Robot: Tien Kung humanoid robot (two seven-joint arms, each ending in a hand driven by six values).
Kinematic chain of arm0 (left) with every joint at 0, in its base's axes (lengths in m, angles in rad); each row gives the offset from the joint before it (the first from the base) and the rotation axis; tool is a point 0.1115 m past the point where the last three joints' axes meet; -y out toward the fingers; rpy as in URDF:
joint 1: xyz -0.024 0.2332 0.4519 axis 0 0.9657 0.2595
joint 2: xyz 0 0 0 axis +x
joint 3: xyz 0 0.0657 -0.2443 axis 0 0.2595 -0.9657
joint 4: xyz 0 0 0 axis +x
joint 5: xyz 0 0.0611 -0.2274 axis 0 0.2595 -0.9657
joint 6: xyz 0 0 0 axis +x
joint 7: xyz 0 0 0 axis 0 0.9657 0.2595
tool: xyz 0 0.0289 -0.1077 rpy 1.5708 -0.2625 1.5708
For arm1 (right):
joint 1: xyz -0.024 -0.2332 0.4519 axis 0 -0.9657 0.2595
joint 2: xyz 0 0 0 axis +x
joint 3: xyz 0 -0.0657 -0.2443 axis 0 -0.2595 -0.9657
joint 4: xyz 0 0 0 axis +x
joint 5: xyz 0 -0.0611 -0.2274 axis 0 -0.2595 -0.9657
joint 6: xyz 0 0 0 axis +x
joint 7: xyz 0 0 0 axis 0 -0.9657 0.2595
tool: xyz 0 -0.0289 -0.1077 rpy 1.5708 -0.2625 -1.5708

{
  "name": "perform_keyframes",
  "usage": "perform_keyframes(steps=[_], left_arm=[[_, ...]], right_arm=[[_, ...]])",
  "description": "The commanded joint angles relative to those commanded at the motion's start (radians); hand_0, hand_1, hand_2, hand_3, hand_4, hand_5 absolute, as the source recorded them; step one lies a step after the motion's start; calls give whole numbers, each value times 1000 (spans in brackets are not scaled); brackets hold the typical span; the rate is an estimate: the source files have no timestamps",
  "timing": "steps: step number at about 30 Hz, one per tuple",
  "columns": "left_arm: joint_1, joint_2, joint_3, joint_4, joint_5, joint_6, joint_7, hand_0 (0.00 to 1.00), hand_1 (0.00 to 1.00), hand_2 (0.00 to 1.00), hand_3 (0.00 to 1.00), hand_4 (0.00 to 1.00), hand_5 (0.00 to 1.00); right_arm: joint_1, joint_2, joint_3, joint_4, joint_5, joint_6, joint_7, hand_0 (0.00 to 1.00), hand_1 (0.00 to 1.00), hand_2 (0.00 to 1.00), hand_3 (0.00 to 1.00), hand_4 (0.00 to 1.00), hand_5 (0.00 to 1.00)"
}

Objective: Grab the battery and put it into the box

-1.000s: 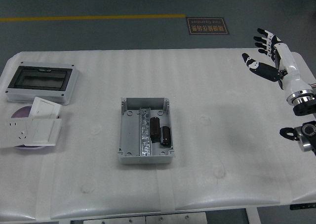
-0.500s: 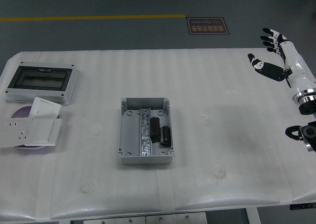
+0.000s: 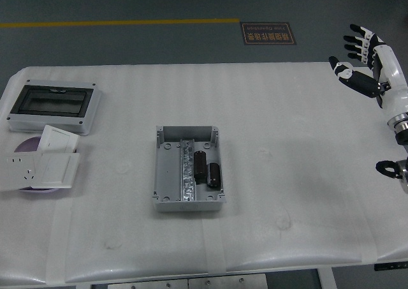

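My right hand (image 3: 364, 62) hangs over the far right corner of the white padded table (image 3: 287, 174), fingers (image 3: 357, 41) spread wide and holding nothing. My left hand is nowhere in the picture.

Well off to my left and nearer the table's front edge sits the open grey plastic box (image 3: 189, 168), a metal rail running down its middle. Two dark cylindrical batteries (image 3: 208, 169) lie inside it, side by side just right of that rail, the right one a little nearer the front. I see no battery loose on the table, so I judge the placing done, or close to it; nothing seems left for me to fetch.

Farther left still, at the opposite side of the table, lie a grey enclosure with a dark see-through cover (image 3: 53, 108), and nearer the front edge a pile of white wall switch and socket plates (image 3: 43, 164) on a purple disc (image 3: 25, 146). Between my palm and the box the tabletop is bare; nothing blocks the way.
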Motion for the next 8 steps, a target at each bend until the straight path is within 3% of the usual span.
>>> perform_keyframes(steps=[8], left_arm=[[6,1,-10,0,9,-1,2,635,564,528,559,317,2]], right_arm=[[0,0,-5,-5,5,-6,1,803,811,824,900,715,204]])
